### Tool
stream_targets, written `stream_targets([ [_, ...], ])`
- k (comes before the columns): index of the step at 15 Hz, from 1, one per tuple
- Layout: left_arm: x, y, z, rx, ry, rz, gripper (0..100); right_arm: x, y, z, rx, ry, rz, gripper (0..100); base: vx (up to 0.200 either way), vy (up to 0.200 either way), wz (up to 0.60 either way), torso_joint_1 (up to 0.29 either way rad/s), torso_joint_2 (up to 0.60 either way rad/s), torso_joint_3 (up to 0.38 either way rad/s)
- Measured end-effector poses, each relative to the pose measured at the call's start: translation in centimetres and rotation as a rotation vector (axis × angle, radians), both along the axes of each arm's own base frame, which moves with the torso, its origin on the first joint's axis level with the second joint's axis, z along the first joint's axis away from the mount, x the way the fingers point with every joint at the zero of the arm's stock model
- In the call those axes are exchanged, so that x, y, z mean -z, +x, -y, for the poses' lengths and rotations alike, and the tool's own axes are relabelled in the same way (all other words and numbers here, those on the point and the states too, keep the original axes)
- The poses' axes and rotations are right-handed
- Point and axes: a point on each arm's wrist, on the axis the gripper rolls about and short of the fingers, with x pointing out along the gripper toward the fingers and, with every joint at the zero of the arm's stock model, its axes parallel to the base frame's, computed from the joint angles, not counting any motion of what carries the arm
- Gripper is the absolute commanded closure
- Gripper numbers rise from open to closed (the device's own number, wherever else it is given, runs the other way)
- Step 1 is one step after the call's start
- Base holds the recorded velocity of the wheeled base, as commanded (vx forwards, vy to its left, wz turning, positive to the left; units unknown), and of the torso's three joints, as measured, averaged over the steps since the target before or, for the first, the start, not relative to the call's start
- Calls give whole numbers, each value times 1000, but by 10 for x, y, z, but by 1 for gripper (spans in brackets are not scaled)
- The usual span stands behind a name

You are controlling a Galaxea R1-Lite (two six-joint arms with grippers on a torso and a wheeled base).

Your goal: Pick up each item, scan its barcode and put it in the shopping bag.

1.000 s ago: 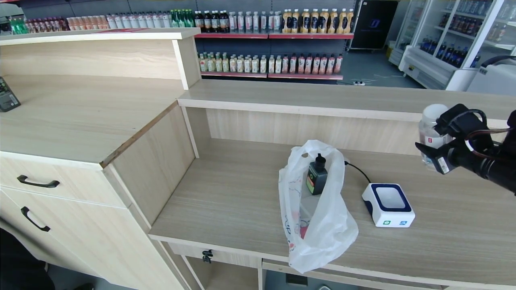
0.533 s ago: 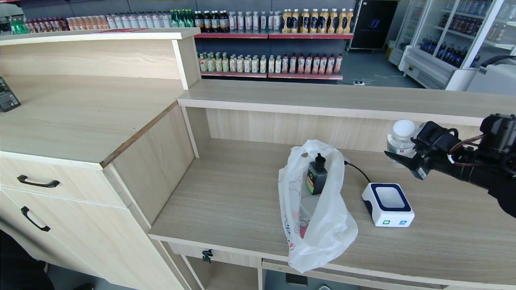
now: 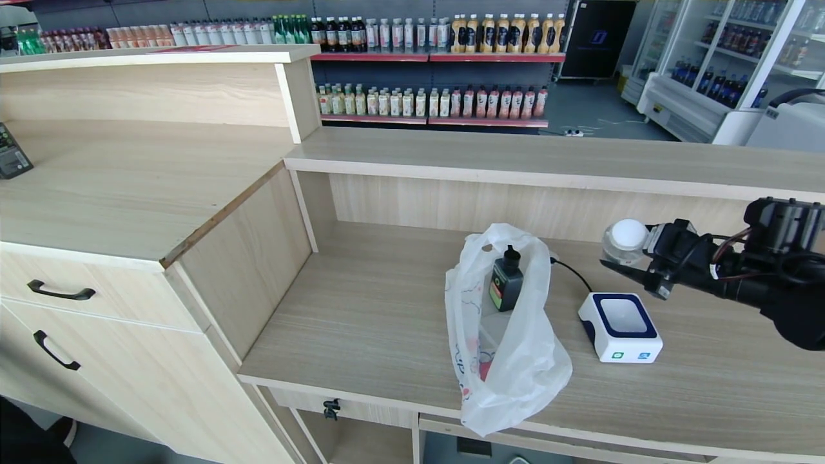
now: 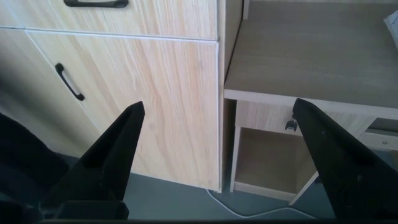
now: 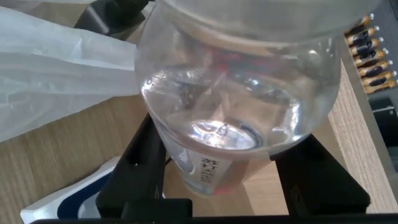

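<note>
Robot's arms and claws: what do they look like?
Both are black. Thin reddish wires loop over the right arm near the right claw, and a small white sticker sits on it. The left claw has two flat fingers tapering to points.

One bag (image 3: 515, 374), one scanner (image 3: 622, 328), two bottles (image 3: 624, 241) (image 3: 506, 283)

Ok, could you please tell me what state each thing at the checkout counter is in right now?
Clear bottle: capped, tipped sideways, held off the counter.
Right pincer: shut on the clear bottle.
Left pincer: open, holding nothing.
Shopping bag: mouth open, on the counter.
Dark bottle: upright inside the shopping bag.
Scanner: window up, cable attached, nothing on it.
Drawers: closed.
</note>
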Motion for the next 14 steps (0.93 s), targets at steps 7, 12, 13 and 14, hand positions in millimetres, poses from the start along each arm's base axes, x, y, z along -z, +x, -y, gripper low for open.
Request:
stream_targets([
  [7, 0, 0, 0, 0, 0, 0, 0, 20, -4, 23, -64, -114, -39, 100, 0, 0, 0, 0, 0, 0],
  [12, 0, 0, 0, 0, 0, 0, 0, 25, 1, 25, -71, -108, -50, 100, 0, 0, 0, 0, 0, 0],
  [13, 0, 0, 0, 0, 0, 0, 0, 27, 2, 25, -74, -106, -54, 100, 0, 0, 0, 0, 0, 0],
  [14, 0, 0, 0, 0, 0, 0, 0, 28, 3, 24, -77, -103, -57, 100, 0, 0, 0, 0, 0, 0],
])
